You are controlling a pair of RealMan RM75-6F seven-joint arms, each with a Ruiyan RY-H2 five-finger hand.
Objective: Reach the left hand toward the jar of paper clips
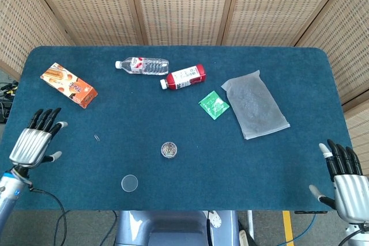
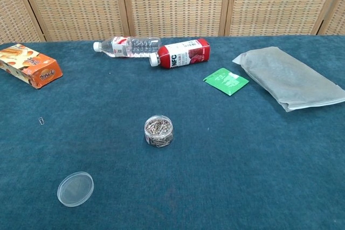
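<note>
I see my left hand (image 1: 33, 144) over the table's left edge, fingers spread and empty (right hand (image 1: 345, 184) likewise), well apart from the lidless jar of paper clips (image 1: 169, 150) mid-table.
</note>
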